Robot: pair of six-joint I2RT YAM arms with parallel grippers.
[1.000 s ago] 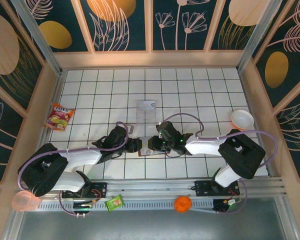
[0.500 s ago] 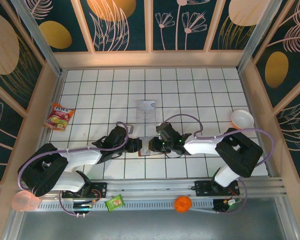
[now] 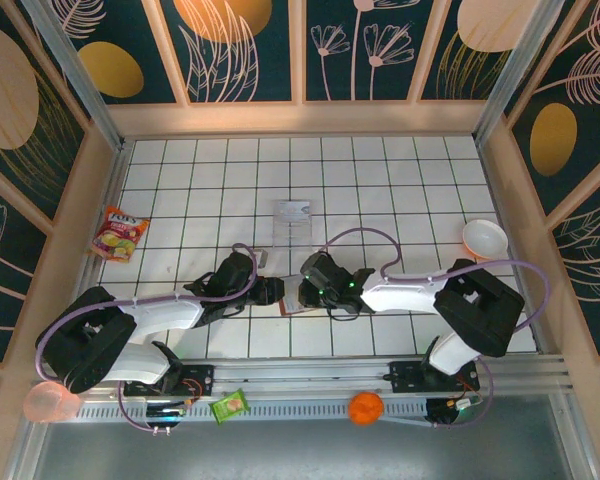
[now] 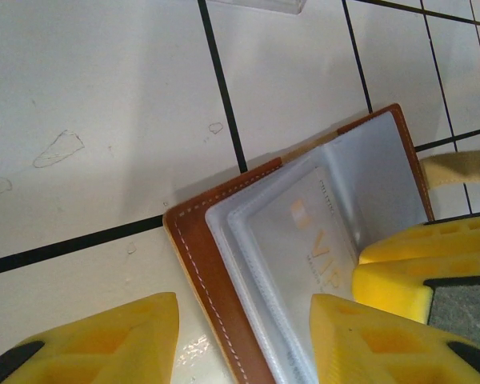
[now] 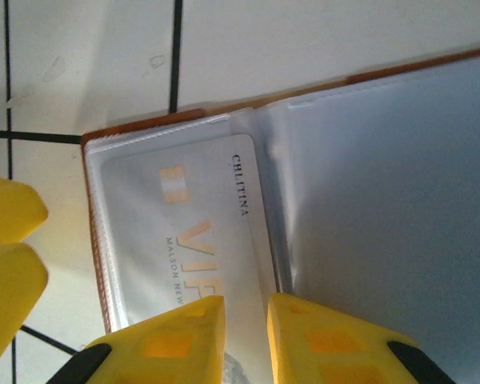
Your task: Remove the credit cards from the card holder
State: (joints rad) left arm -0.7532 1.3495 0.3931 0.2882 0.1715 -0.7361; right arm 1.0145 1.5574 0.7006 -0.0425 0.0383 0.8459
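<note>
The brown card holder (image 3: 292, 297) lies open on the tiled table between both grippers. Its stitched leather edge (image 4: 194, 264) frames clear sleeves holding a pale credit card (image 4: 308, 232) printed VIP. My left gripper (image 4: 244, 344) is open, its fingers astride the wallet's near edge. In the right wrist view the card (image 5: 184, 232) sits in the left sleeve beside the grey-blue lining (image 5: 384, 200). My right gripper (image 5: 244, 332) is nearly closed, its narrow gap just over the card's right edge. Its fingers (image 4: 420, 268) show beside the clasp tab (image 4: 456, 168).
A clear plastic tray (image 3: 293, 224) stands just beyond the wallet. A snack packet (image 3: 120, 233) lies far left and a white bowl (image 3: 484, 239) far right. On the front rail sit a pink cup (image 3: 50, 402), a green packet (image 3: 230, 405) and an orange ball (image 3: 364, 408).
My right gripper has come down a little and turned, over the open wallet. The left arm has stayed put, but the wallet has shifted and turned slightly.
</note>
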